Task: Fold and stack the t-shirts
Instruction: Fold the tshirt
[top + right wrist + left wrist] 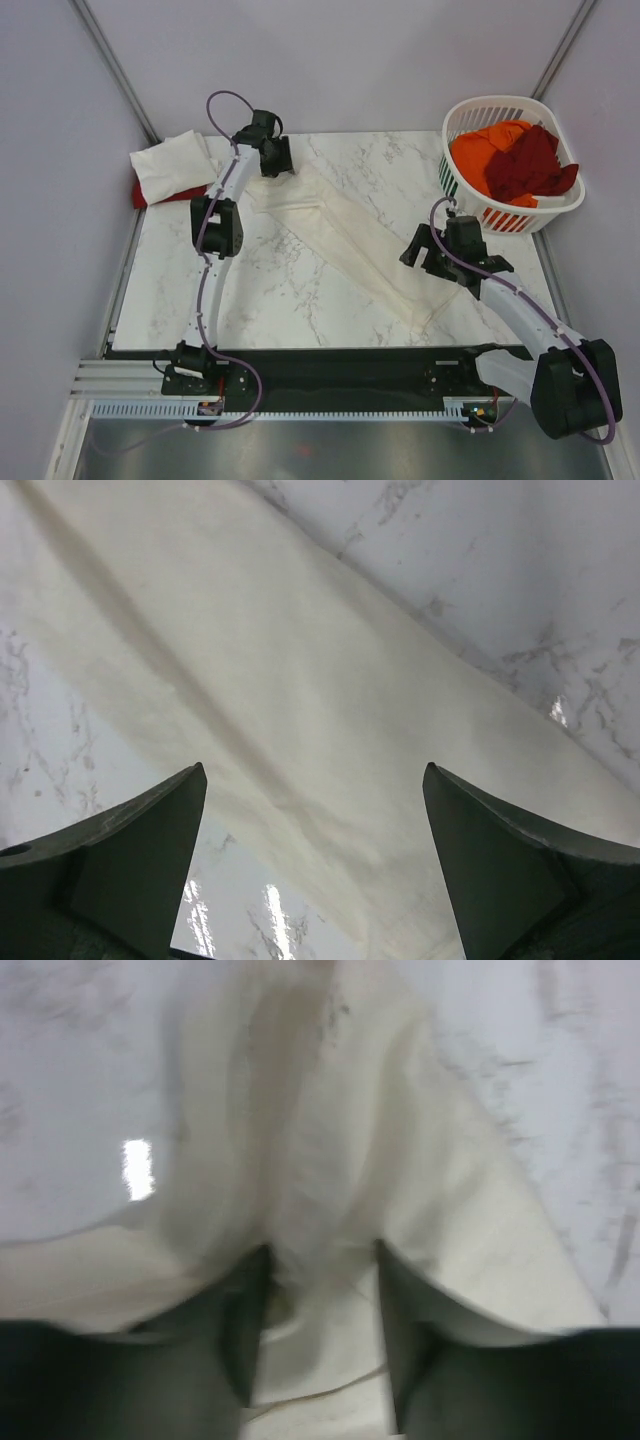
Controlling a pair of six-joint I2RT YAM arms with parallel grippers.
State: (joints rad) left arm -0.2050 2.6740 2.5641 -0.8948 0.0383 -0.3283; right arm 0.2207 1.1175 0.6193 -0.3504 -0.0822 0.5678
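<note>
A cream-white t-shirt (345, 235), folded into a long strip, lies diagonally across the marble table from back left to front right. At its back-left end my left gripper (275, 165) is down on it. In the left wrist view the fabric (330, 1110) bunches and wrinkles toward my left gripper (320, 1260), whose narrow-set fingers are opening to release it. My right gripper (418, 250) hovers over the strip's front-right part. It stands open (315, 780) above the flat cloth (300, 680) and holds nothing.
A folded cream-white shirt (172, 165) rests on a red one (140, 195) at the table's back-left corner. The white slatted basket (500, 102) at the back right holds an orange shirt (480, 150) and a dark maroon shirt (530, 165).
</note>
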